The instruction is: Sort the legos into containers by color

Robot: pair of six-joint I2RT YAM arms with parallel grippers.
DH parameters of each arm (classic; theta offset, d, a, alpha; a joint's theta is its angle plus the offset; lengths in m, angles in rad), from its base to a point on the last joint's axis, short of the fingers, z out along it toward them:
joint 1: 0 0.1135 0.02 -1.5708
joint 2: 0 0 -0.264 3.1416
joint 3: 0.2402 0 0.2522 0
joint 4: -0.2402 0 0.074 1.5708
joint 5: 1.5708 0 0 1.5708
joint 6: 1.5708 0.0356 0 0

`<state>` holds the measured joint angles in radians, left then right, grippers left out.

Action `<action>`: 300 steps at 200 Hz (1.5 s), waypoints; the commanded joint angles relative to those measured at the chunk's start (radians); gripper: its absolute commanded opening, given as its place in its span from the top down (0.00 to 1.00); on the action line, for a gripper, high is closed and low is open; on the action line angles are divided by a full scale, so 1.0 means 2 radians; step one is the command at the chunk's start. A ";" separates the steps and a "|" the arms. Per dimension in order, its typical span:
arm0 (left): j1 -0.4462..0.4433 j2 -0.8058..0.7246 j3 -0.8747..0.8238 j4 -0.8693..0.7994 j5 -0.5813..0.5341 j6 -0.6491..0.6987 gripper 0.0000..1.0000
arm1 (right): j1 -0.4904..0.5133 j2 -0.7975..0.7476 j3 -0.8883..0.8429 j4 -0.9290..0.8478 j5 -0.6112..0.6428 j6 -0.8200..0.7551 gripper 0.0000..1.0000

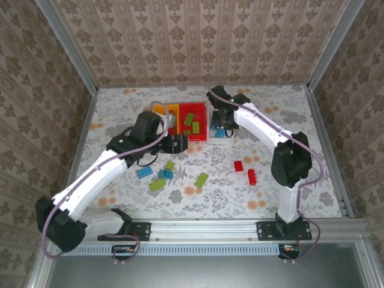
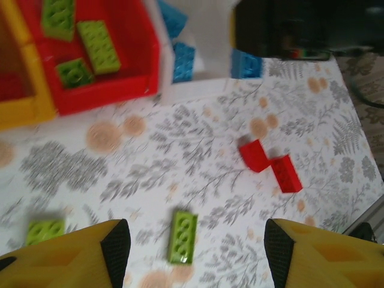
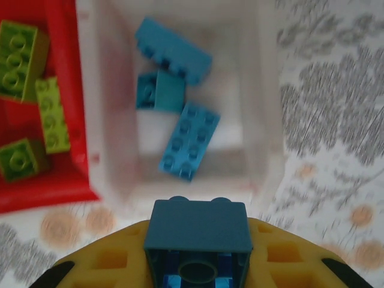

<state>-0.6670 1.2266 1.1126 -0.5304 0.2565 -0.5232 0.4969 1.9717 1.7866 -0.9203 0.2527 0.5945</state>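
My right gripper [image 3: 198, 264] is closed tight on a blue lego [image 3: 198, 231]; the white container [image 3: 264, 108] lies dead ahead at 12 o'clock, so I reckon release comes next. Left gripper [image 2: 195, 252] hangs roughly half open with nothing in it, green lego [image 2: 183, 236] centred under it, long axis 12-to-6.

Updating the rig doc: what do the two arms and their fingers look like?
Both alike: left arm and right arm have white tubular links, black joint housings and black bases, with a lilac cable running along each. Left fingers and right fingers are yellow-orange with black pads.
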 commanded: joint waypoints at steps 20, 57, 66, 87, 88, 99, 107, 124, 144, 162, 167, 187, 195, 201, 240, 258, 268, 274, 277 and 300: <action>-0.025 0.068 0.059 0.046 -0.029 0.012 0.35 | -0.032 0.093 0.094 -0.019 0.021 -0.073 0.75; -0.029 0.086 0.063 0.046 -0.040 0.012 0.35 | -0.038 0.149 0.153 -0.042 0.014 -0.084 0.70; -0.028 0.089 0.061 0.045 -0.042 0.013 0.35 | -0.038 0.156 0.158 -0.046 0.015 -0.083 0.66; -0.031 0.090 0.053 0.042 -0.047 0.016 0.35 | -0.039 0.160 0.159 -0.048 0.011 -0.079 0.51; -0.030 0.091 0.053 0.042 -0.047 0.016 0.35 | -0.038 0.160 0.160 -0.048 0.011 -0.079 0.51; -0.032 0.091 0.048 0.038 -0.050 0.019 0.35 | -0.038 0.159 0.160 -0.050 0.008 -0.077 0.45; -0.033 0.092 0.045 0.035 -0.051 0.022 0.35 | -0.038 0.156 0.160 -0.051 0.006 -0.077 0.42; -0.037 0.091 0.040 0.026 -0.056 0.026 0.35 | -0.037 0.144 0.161 -0.052 0.005 -0.076 0.39; -0.042 0.087 0.034 0.017 -0.062 0.029 0.35 | -0.036 0.124 0.160 -0.055 0.002 -0.075 0.38; -0.043 0.081 0.026 0.013 -0.066 0.026 0.35 | -0.032 0.094 0.150 -0.050 0.000 -0.075 0.39; -0.044 0.080 0.024 0.012 -0.066 0.026 0.35 | -0.031 0.084 0.143 -0.046 -0.002 -0.076 0.39; -0.050 0.084 0.024 0.008 -0.062 0.035 0.35 | -0.025 0.033 0.098 -0.021 -0.004 -0.076 0.38; -0.056 0.091 0.027 0.005 -0.060 0.041 0.35 | -0.024 0.008 0.069 -0.006 -0.008 -0.074 0.38; -0.062 0.096 0.031 0.003 -0.058 0.046 0.35 | -0.024 -0.011 0.046 0.005 -0.012 -0.072 0.38; -0.104 0.155 0.057 0.011 -0.048 0.045 0.34 | -0.026 -0.153 -0.137 0.062 -0.038 -0.045 0.38; -0.124 0.200 0.080 0.020 -0.046 0.028 0.35 | -0.028 -0.231 -0.224 0.076 -0.054 -0.031 0.38; -0.131 0.229 0.092 0.023 -0.050 0.012 0.35 | -0.028 -0.279 -0.270 0.081 -0.060 -0.023 0.37; -0.133 0.247 0.102 0.025 -0.049 -0.002 0.35 | -0.028 -0.314 -0.295 0.083 -0.062 -0.021 0.37; -0.135 0.257 0.107 0.024 -0.049 -0.008 0.35 | -0.028 -0.328 -0.310 0.084 -0.062 -0.020 0.37; -0.143 0.324 0.159 0.014 -0.052 -0.044 0.35 | -0.028 -0.440 -0.392 0.069 -0.063 -0.019 0.36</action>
<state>-0.9413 1.7813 1.3357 -0.4915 0.1528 -0.5167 0.4450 1.2926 1.1225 -0.7746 0.1539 0.5262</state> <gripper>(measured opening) 0.646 0.635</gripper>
